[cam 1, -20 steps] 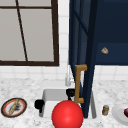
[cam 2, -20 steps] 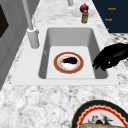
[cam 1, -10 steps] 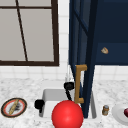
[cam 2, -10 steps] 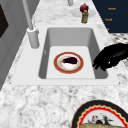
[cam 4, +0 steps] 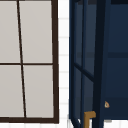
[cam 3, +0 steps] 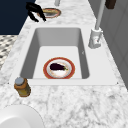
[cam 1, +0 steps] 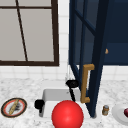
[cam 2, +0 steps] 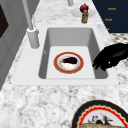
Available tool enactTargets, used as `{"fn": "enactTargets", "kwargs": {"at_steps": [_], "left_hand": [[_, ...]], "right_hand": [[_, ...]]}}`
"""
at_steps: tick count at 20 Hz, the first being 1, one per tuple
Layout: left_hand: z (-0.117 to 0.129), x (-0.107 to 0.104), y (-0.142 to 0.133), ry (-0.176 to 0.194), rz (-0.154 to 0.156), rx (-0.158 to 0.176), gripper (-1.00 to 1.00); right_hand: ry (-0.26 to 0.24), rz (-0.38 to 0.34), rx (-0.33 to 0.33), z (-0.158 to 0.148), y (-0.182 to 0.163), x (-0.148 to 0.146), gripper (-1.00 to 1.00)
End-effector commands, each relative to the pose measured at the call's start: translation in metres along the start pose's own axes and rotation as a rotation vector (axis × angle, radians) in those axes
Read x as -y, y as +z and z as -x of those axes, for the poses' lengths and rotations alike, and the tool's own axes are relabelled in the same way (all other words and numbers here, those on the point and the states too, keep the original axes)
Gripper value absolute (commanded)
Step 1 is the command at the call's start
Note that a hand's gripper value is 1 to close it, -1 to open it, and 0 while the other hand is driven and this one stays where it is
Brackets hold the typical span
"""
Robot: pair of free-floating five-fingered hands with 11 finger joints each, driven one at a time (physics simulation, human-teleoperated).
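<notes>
A red-rimmed plate (cam 2: pixel 68 62) with a dark eggplant (cam 3: pixel 58 66) on it lies on the sink's floor (cam 2: pixel 55 50). My left hand (cam 2: pixel 110 58) hovers over the sink's front rim near its left end, fingers relaxed and pointing down, holding nothing; it is also in the front view (cam 1: pixel 38 103) and the right side view (cam 3: pixel 35 11). A black shape that I take for my right hand (cam 1: pixel 72 83) hangs in the air beside the brass handle (cam 1: pixel 86 83) of the open navy cabinet door (cam 1: pixel 98 57). A red ball (cam 1: pixel 67 115) sits in front of the sink.
A patterned plate (cam 1: pixel 13 107) with food lies on the left counter. On the right counter stand a small brown jar (cam 3: pixel 22 87) and a white plate (cam 1: pixel 121 113) with a red item. The grey faucet (cam 2: pixel 32 35) rises behind the sink. A window (cam 1: pixel 27 32) is at the back left.
</notes>
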Motion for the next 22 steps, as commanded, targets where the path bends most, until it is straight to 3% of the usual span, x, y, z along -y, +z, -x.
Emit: {"fn": "enactTargets", "kwargs": {"at_steps": [1, 7, 11, 22], "left_hand": [[0.000, 0.000, 0.000, 0.000, 0.000, 0.000, 0.00], [0.000, 0.000, 0.000, 0.000, 0.000, 0.000, 0.00], [0.000, 0.000, 0.000, 0.000, 0.000, 0.000, 0.00], [0.000, 0.000, 0.000, 0.000, 0.000, 0.000, 0.00]], "right_hand": [[-0.013, 0.002, 0.007, 0.023, 0.023, 0.009, -1.00], [-0.061, -0.004, 0.131, 0.051, 0.042, 0.019, -1.00], [-0.087, 0.000, 0.204, 0.073, 0.036, 0.019, -1.00], [-0.099, 0.039, 0.338, 0.129, 0.019, 0.023, -1.00]]}}
